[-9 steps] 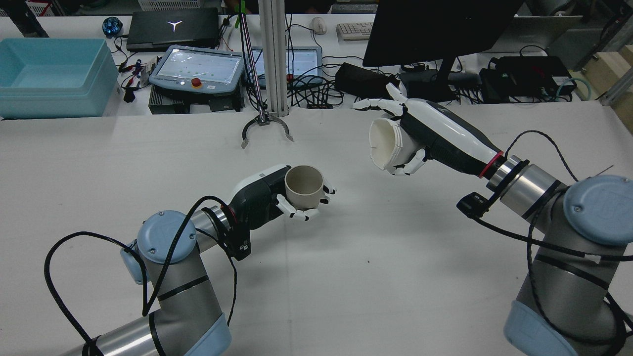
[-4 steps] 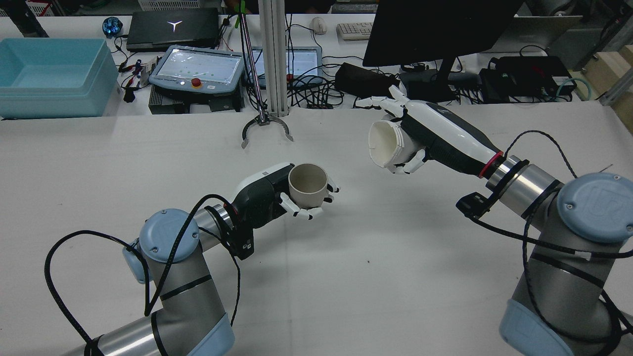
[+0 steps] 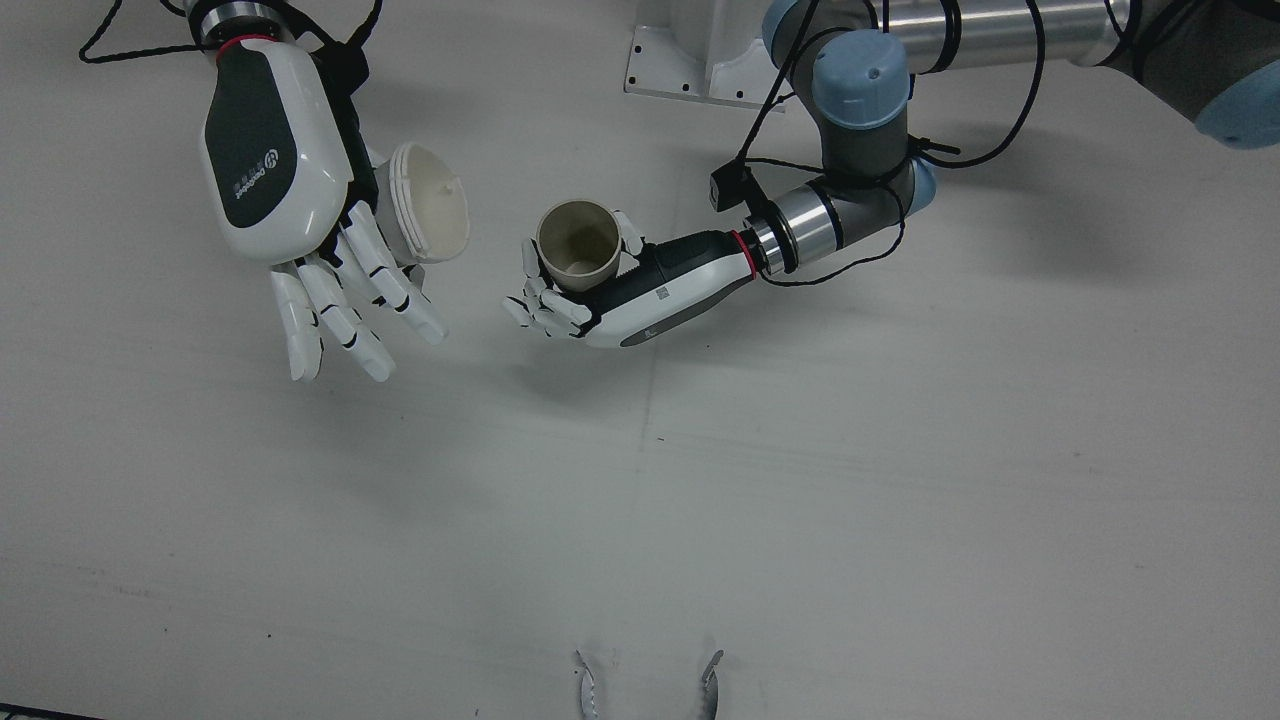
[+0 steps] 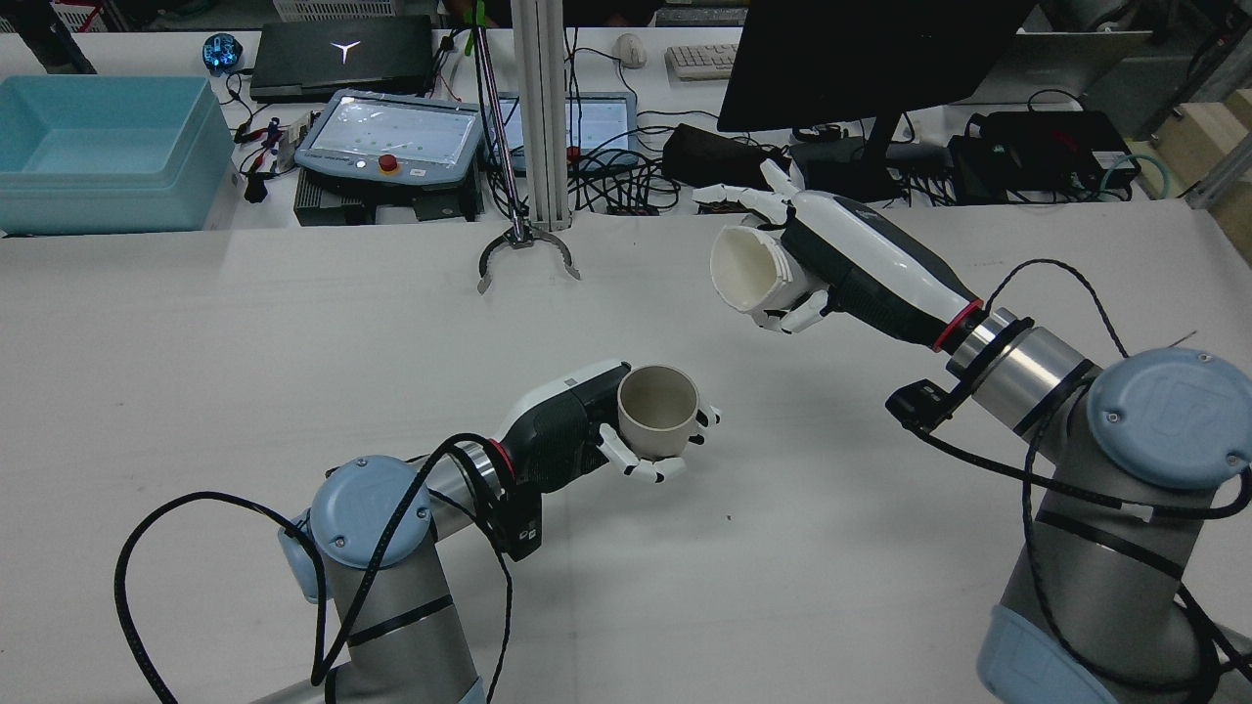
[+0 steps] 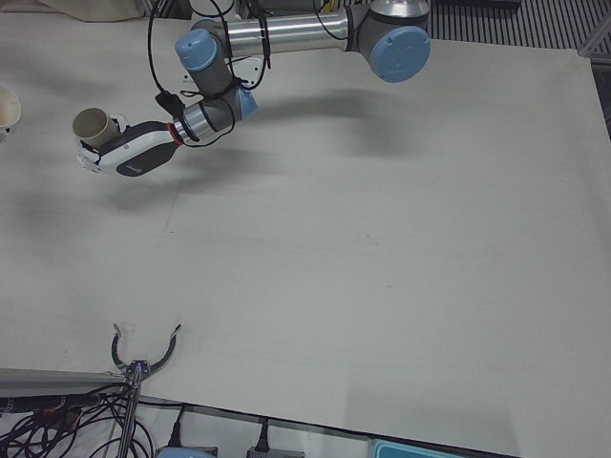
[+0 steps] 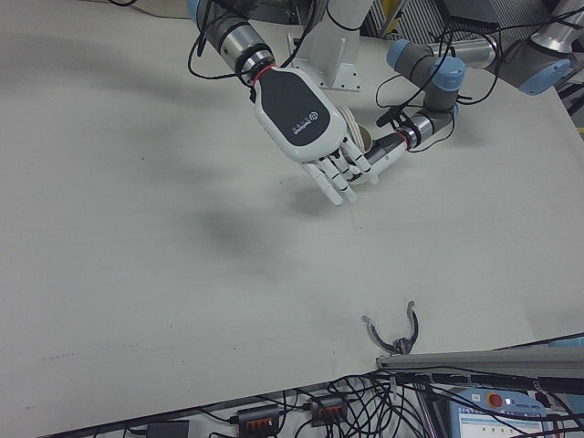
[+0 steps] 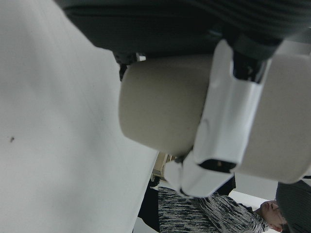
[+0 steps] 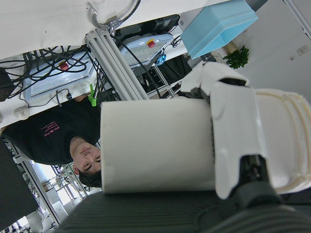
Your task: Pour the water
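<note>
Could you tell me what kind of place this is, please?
Most likely a robotics lab. Two arms work over a bare white table, and behind it stand a teach pendant, a dark monitor, a laptop and tangled cables.

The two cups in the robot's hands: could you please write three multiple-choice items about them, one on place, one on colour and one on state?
1. Which hand holds the beige cup?
A. left hand
B. right hand
C. neither

2. What colour is the other cup?
A. blue
B. white
C. black

3. How is the white cup held?
A. upright on the table
B. upside down
C. tipped on its side, mouth toward the beige cup

Answers: 1 A, the rear view shows it in the left arm's hand. 2 B, it is plainly white. 3 C, its mouth faces sideways, above the table.
</note>
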### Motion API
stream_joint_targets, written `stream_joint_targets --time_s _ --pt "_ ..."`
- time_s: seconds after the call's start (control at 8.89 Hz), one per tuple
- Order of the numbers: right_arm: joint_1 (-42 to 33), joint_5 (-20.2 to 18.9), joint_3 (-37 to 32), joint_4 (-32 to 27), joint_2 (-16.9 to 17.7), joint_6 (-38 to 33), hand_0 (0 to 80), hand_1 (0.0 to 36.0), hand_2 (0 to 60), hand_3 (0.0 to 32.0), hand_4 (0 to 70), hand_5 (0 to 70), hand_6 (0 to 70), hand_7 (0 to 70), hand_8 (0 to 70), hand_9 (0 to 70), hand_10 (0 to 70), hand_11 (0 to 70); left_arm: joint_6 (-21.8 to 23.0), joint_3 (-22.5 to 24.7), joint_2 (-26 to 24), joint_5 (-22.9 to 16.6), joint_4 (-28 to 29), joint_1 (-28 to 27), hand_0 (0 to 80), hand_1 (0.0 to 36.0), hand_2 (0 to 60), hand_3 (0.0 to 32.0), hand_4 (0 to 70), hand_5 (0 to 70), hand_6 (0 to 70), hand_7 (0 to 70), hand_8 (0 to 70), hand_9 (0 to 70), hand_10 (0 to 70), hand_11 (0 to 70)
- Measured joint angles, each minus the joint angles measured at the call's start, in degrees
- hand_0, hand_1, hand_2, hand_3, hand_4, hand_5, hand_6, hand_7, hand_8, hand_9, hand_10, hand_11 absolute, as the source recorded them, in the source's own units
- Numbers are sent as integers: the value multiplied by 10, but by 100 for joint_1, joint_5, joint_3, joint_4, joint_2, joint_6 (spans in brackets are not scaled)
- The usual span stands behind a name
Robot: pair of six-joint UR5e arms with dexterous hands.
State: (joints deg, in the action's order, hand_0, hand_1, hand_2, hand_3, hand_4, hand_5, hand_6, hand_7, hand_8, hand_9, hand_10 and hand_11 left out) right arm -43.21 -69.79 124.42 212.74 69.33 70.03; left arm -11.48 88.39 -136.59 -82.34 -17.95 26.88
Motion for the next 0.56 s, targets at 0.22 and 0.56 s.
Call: stream_joint_targets --time_s 0.22,0.56 --pt "-13 103 91 -44 212 -307 542 262 334 0 2 136 379 377 174 202 0 0 34 149 59 -9 -34 143 800 360 600 0 700 700 502 587 239 275 192 312" --pt "-71 1012 -38 -417 1114 -2064 565 322 466 0 0 154 305 282 270 333 24 65 256 857 1133 -26 -9 770 800 360 600 0 700 700 500 581 239 274 195 315"
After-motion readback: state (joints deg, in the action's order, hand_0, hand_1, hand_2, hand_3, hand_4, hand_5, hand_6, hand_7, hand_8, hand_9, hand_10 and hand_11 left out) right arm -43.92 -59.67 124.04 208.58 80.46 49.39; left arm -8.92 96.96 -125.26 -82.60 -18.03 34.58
